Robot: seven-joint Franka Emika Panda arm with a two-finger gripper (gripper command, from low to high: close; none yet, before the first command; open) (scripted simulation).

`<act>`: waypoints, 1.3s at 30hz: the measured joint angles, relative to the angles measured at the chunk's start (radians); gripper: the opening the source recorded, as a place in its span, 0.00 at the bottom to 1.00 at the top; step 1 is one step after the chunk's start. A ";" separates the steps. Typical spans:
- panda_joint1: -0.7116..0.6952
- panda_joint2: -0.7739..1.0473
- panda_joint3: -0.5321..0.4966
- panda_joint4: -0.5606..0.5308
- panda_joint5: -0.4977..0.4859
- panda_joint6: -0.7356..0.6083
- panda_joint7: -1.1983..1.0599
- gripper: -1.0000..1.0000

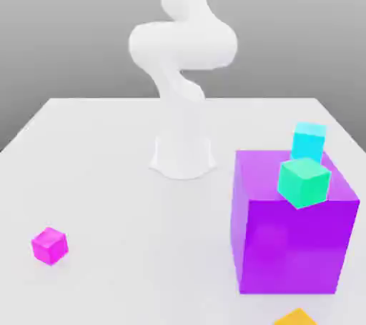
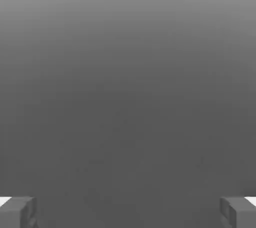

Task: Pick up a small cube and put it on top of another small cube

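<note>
Standing wide open, the grey two-finger gripper (image 2: 128, 213) holds nothing. Apart from it, the small bright pink cube (image 1: 50, 246) sits on the white table (image 1: 143, 245); I can't tell which side of the gripper. The small light blue cube (image 1: 309, 142) is away from the gripper too, seen just behind a small green cube (image 1: 304, 183).
</note>
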 joint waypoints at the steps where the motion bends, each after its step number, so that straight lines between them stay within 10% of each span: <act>1: -0.018 0.039 -0.007 -0.014 -0.014 0.020 0.003 0.50; 15: -0.209 0.548 -0.187 -0.194 -0.083 0.284 -0.039 0.50; 29: -0.458 1.061 -0.104 -0.266 0.236 0.598 -0.328 0.50; 30: -0.469 1.081 -0.091 -0.262 0.243 0.614 -0.334 0.00; 39: -0.452 1.024 -0.115 -0.275 0.213 0.569 -0.310 0.00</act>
